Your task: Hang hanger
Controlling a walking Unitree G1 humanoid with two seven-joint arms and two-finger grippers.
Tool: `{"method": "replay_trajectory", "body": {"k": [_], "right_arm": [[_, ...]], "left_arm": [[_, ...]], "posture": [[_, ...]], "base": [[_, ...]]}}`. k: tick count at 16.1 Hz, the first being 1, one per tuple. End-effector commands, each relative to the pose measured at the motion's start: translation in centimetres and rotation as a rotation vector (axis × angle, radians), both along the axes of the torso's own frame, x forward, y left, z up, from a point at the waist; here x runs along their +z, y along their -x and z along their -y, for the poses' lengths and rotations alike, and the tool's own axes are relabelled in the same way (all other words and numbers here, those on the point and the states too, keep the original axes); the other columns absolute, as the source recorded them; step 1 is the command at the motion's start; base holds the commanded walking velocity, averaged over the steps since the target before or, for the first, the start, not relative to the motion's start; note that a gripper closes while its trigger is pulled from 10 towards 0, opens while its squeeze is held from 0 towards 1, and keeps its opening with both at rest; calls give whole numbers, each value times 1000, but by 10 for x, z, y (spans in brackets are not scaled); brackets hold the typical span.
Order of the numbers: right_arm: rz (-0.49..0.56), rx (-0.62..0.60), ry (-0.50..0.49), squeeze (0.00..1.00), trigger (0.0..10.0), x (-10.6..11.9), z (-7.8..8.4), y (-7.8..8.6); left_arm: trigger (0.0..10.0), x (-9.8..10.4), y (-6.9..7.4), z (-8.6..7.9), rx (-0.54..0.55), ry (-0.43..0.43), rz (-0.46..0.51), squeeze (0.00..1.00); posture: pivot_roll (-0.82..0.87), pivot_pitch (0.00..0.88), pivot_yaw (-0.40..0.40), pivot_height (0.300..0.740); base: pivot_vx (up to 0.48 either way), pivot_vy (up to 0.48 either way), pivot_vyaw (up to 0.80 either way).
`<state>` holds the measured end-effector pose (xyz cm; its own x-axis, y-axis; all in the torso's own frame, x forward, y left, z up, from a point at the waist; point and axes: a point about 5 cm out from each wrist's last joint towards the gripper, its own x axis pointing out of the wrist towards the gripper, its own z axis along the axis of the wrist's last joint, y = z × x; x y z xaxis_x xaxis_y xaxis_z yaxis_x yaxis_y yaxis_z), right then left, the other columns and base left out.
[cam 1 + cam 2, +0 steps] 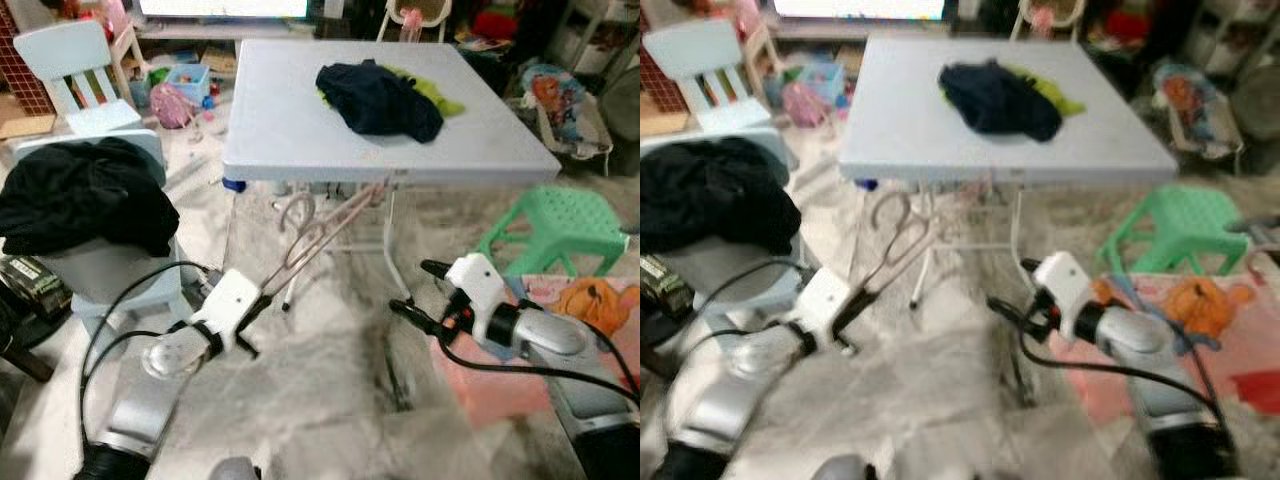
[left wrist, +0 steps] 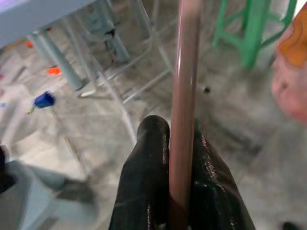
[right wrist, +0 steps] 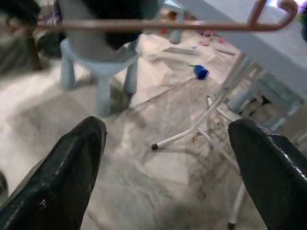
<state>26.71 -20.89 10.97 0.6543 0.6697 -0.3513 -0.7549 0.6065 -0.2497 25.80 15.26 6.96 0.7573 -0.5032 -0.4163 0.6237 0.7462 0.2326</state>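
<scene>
Left gripper [image 1: 262,296] pinches the hanger's [image 1: 318,232] thin rod; looks light, stiff, slippery. Right gripper [image 1: 412,290] hangs open, empty.

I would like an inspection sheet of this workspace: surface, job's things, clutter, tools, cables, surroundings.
Surface: grey table, dark clothes and a green garment lying on it.
Job's things: pink hanger, held low in front of the table edge.
Clutter: black clothes piled on a pale blue chair; toys on the floor.
Tools: left tool shut on the hanger; right tool open, holding nothing.
Cables: black cable looping at the left arm, another at the right arm.
Surroundings: green stool, marbled floor.
</scene>
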Motion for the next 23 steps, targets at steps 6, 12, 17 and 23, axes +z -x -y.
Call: {"method": "replay_trajectory", "body": {"k": [6, 12, 17, 23], "right_arm": [[-32, 161, 146, 0, 10000, 11, 20, 3], [-145, 358, 126, 0, 10000, 8, 6, 11], [-238, 473, 186, 0, 0, -2, -3, 10], [-279, 533, 217, 0, 0, 0, -5, 7]], "left_arm": [[10000, -19, 27, -10, -363, -135, -309, 0], [10000, -9, 36, 2, -576, -114, -311, 0], [10000, -3, 30, 17, -648, -75, -273, 0], [10000, -7, 34, 24, -687, -92, -270, 0]], "posture": [[20, 10, -13, 740], [16, 5, -2, 740], [11, 0, 2, 740], [5, 0, 8, 740]], "base": [[0, 0, 0], [0, 0, 0], [0, 0, 0], [0, 0, 0]]}}
